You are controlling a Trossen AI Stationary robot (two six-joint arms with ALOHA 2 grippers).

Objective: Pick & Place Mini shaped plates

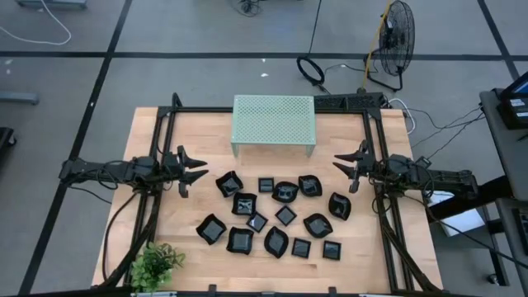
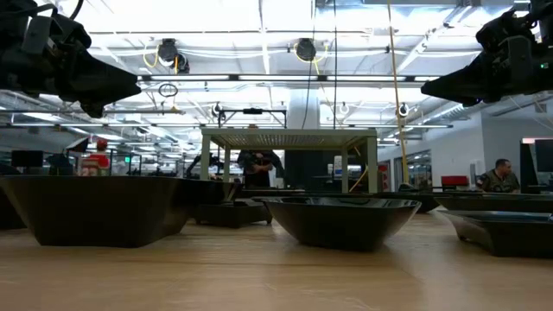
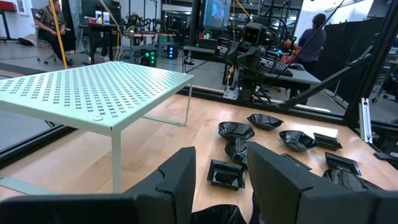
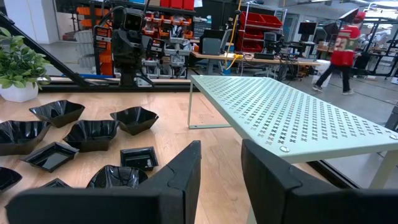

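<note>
Several small glossy black mini shaped plates (image 1: pixel 285 192) lie scattered flat on the wooden table, in front of the pale green perforated stand (image 1: pixel 273 121). They also show in the left wrist view (image 3: pixel 236 130) and the right wrist view (image 4: pixel 135 117). My left gripper (image 1: pixel 195 172) hovers open above the table's left side, left of the nearest plate (image 1: pixel 229 183). My right gripper (image 1: pixel 345 167) hovers open on the table's right side, above and right of the plates. Neither touches a plate.
The green stand (image 3: pixel 93 93) stands on thin legs at the far middle of the table. A potted plant (image 1: pixel 157 264) sits at the near left corner. Black frame rails (image 1: pixel 161 148) run along both sides. People move in the room beyond.
</note>
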